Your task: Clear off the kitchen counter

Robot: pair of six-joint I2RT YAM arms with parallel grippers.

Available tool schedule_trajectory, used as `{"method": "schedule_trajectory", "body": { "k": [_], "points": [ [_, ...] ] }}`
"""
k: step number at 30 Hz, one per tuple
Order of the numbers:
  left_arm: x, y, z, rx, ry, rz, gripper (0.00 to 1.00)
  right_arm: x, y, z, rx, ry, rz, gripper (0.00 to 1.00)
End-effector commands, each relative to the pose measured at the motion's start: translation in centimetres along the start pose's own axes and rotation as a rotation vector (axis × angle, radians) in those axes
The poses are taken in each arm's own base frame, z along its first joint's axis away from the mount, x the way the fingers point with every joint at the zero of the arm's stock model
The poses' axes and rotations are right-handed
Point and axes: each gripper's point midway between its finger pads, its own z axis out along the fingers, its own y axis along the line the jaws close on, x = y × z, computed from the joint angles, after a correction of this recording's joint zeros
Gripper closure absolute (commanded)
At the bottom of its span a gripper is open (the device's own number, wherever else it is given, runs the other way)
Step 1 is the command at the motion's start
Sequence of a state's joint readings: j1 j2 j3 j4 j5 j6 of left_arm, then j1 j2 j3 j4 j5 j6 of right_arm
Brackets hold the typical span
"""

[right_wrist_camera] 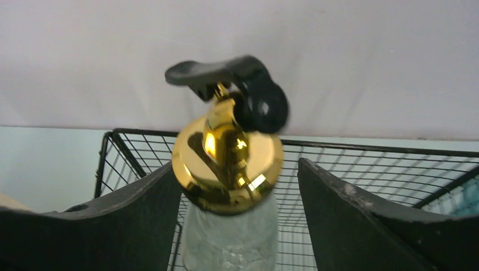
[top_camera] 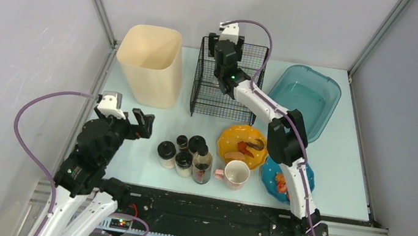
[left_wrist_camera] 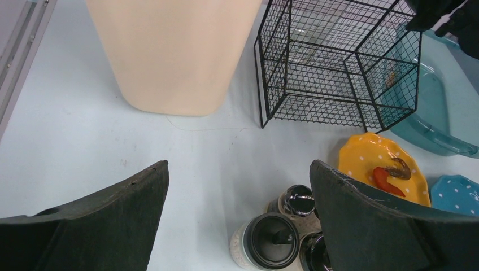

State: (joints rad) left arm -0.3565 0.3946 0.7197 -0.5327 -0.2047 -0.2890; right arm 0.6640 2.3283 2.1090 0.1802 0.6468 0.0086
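Right claw (right_wrist_camera: 237,165) stands apart around a gold-capped bottle (right_wrist_camera: 227,169) in the far basket (right_wrist_camera: 367,153). Left claw (left_wrist_camera: 238,169) is wide open, empty, over the bench (left_wrist_camera: 73,130).

In the right wrist view the bottle (right_wrist_camera: 229,240) with the gold cap is blurred, and its lower part is cut off by the lower edge. Whether the fingers (right_wrist_camera: 361,226) touch it cannot be told. From above, this bottle is hidden under the right gripper (top_camera: 227,43), which is over the wire basket (top_camera: 224,104). The blue plate (top_camera: 270,177) is partly covered by the right arm, and the orange thing (top_camera: 281,182) on it cannot be identified. In the left wrist view the jars (left_wrist_camera: 274,240) are cut off by the lower edge. The top of the cream bin (left_wrist_camera: 175,51) is cut off as well.
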Motion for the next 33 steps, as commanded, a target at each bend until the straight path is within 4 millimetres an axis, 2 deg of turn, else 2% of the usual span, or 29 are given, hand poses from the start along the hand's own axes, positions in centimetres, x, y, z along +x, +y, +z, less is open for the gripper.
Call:
{"method": "schedule_trajectory", "body": {
  "k": [1,2,3,4,7,8,9,10,11,12,13,14,15,16,18,19,20,21,22,25,28,29,31,32,33],
  "points": [
    [-0.8,-0.3,0.3,0.010,-0.024,-0.023,0.02,-9.0,-2.5,-2.8,0.045,-0.172,0.086,0.21],
    [-0.8,-0.3,0.3,0.010,-0.023,-0.023,0.02,-10.7,-2.9,-3.5,0.043,-0.201,0.106,0.19],
    [-0.8,-0.3,0.3,0.008,-0.024,-0.024,0.02,-9.9,-3.1,-3.8,0.041,-0.188,0.088,0.18],
    [-0.9,-0.2,0.3,0.007,-0.027,-0.026,0.01,-11.4,-3.6,-4.6,0.040,-0.213,0.105,0.17],
    [-1.0,-0.1,0.3,0.001,-0.032,-0.028,0.02,-12.6,-4.4,-6.6,0.012,-0.217,0.101,0.16],
    [-1.0,0.0,0.3,0.000,-0.030,-0.029,0.02,-11.7,-4.5,-7.0,0.005,-0.197,0.091,0.14],
    [-1.0,0.0,0.3,0.000,-0.031,-0.030,0.02,-13.4,-4.9,-8.1,-0.010,-0.220,0.113,0.13],
    [-1.1,0.0,0.3,-0.001,-0.032,-0.031,0.02,-12.2,-5.0,-8.5,-0.021,-0.200,0.098,0.12],
    [-1.1,0.0,0.3,-0.003,-0.031,-0.032,0.02,-13.9,-5.2,-9.7,-0.042,-0.224,0.121,0.10],
    [-1.1,0.1,0.3,-0.006,-0.033,-0.033,0.02,-12.6,-5.3,-10.1,-0.060,-0.203,0.104,0.08],
    [-1.1,0.1,0.3,-0.005,-0.033,-0.034,0.02,-14.3,-5.7,-11.4,-0.075,-0.230,0.123,0.05],
    [-1.1,0.2,0.3,-0.008,-0.035,-0.035,0.02,-13.2,-5.7,-12.0,-0.096,-0.210,0.106,0.05],
    [-1.2,0.2,0.3,-0.009,-0.036,-0.036,0.02,-14.2,-6.0,-13.2,-0.114,-0.221,0.115,0.04],
    [-1.2,0.3,0.4,-0.012,-0.036,-0.036,0.02,-13.3,-5.7,-13.9,-0.152,-0.200,0.097,0.04],
    [-1.2,0.4,0.4,-0.018,-0.036,-0.037,0.02,-14.4,-5.7,-16.5,-0.231,-0.194,0.091,0.04],
    [-1.2,0.4,0.4,-0.019,-0.037,-0.039,0.02,-13.6,-5.4,-17.3,-0.264,-0.153,0.068,0.04],
    [-1.2,0.5,0.4,-0.022,-0.038,-0.040,0.02,-14.0,-5.3,-18.6,-0.315,-0.145,0.070,0.04],
    [-1.2,0.6,0.4,-0.025,-0.038,-0.040,0.02,-12.9,-5.1,-19.5,-0.343,-0.096,0.044,0.05],
    [-1.2,0.6,0.4,-0.028,-0.040,-0.041,0.02,-13.1,-5.2,-20.9,-0.387,-0.089,0.045,0.05],
    [-1.3,0.8,0.3,-0.036,-0.043,-0.044,0.02,-11.7,-5.4,-24.3,-0.487,-0.029,0.027,0.06],
    [-1.2,0.9,0.4,-0.039,-0.041,-0.044,0.02,-10.8,-6.2,-28.8,-0.607,-0.002,0.022,0.07],
    [-1.2,0.9,0.5,-0.040,-0.039,-0.044,0.02,-9.7,-6.0,-29.9,-0.662,0.025,0.010,0.08],
    [-1.2,0.9,0.5,-0.041,-0.037,-0.044,0.02,-9.8,-6.4,-33.3,-0.762,0.033,-0.001,0.08],
    [-1.1,0.9,0.6,-0.041,-0.034,-0.044,0.02,-8.8,-6.4,-34.5,-0.797,0.070,-0.017,0.09],
    [-1.1,0.9,0.6,-0.041,-0.033,-0.044,0.02,-8.9,-6.6,-36.0,-0.840,0.069,-0.017,0.10]
  ]
}}
